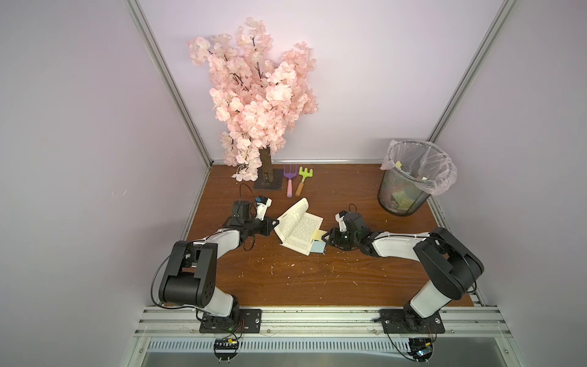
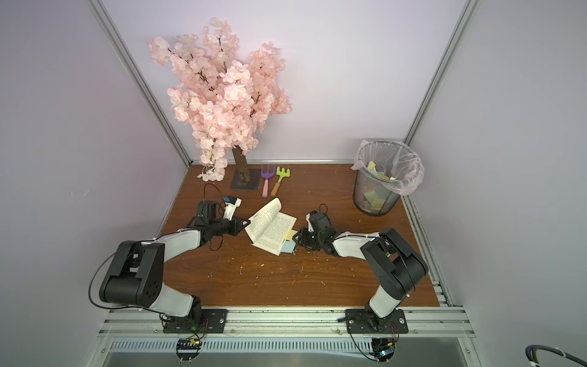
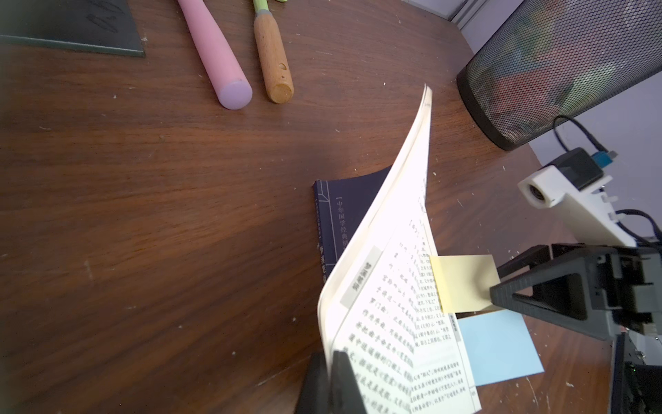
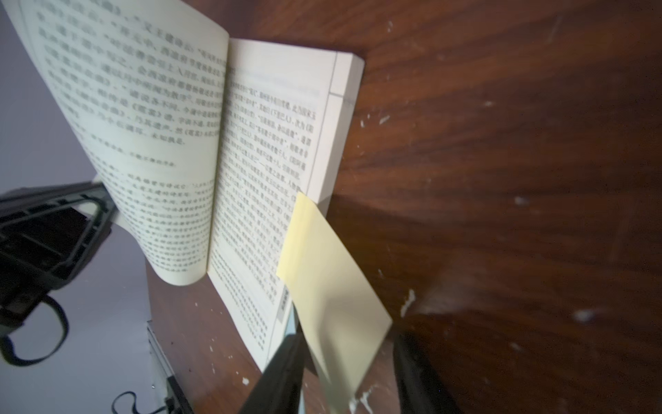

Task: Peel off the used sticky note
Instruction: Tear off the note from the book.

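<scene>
The brown wooden counter is sitting between pale lilac walls, with a pink blossom tree and a mesh bin standing along its far edge. In both top views an open book is lying mid-counter between the two arms. The left claw is holding its lifted leaves up, and the right claw is reaching at a yellow sticky note jutting from the page edge, just beside a blue note. From the left wrist, the left claw is pinching tight on the raised leaves, while the yellow note is clinging by one edge to the printed page, its free end touching a right finger. From the right wrist, the right claw is standing with jaws apart, the note bending up loosely between them.
</scene>
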Motion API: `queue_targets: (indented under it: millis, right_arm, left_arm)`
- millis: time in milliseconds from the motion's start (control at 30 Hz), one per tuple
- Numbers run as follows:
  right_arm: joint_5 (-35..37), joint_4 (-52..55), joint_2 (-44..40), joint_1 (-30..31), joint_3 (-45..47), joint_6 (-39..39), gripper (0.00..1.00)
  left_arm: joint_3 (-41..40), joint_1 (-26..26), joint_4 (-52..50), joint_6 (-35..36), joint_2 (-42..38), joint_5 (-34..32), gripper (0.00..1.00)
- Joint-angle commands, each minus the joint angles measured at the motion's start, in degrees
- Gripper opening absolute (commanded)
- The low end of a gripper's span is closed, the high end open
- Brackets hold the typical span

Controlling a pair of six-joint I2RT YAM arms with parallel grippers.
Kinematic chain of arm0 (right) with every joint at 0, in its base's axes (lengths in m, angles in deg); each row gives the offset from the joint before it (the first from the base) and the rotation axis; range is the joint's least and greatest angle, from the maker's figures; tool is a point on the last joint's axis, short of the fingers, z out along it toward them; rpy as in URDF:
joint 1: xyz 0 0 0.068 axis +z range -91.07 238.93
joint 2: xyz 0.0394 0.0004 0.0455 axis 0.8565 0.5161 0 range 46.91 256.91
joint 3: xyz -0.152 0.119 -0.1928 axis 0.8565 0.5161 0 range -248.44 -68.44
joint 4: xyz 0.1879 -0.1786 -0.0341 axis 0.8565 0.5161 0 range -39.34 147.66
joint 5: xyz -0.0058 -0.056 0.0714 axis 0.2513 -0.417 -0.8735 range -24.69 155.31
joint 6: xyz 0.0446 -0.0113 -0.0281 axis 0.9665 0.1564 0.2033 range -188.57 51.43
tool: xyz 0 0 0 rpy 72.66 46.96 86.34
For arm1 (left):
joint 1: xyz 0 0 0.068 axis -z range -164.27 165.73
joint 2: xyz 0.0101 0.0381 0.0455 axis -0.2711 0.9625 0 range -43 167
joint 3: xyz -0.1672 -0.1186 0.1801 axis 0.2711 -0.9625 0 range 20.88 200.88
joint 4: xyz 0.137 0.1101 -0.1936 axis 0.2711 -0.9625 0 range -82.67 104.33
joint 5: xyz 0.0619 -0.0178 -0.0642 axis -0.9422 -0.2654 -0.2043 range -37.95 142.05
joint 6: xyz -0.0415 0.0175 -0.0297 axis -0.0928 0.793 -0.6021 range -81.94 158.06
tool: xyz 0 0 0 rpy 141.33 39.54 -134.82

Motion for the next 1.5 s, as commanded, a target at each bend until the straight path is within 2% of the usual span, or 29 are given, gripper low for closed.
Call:
queue_targets:
  millis: [0,67,200,700,1100,1467]
  right_arm:
    - [-5.6,-10.7,3.4,-0.9,0.3,5.4,0.36]
    - [-6.2,-14.0,4.3,-1.4,0.7,7.1,0.29]
    - [-6.1,-11.8,4.4,-2.6,-0.3,6.2,0.00]
    - [-11.3,-7.3,-0.4,-8.9,1.9,1.3,0.00]
    - [-21.5,-5.9,0.9,-12.2,0.7,-1.6,0.00]
    - [-26.2,-5.6,-2.3,-15.3,2.8,-4.0,0.00]
  left_arm:
    - [0.7,-0.7,-2.7,0.0,1.4,0.8,0.01]
    - [0.7,-0.7,-2.7,0.0,1.4,1.0,0.01]
    - [0.8,-0.7,-2.9,0.1,1.6,1.1,0.01]
    - [0.8,-0.7,-3.0,0.0,1.8,1.0,0.01]
    - [0.9,-0.7,-2.9,-0.1,1.8,0.9,0.01]
    - [0.8,-0.7,-2.9,-0.1,1.7,0.9,0.01]
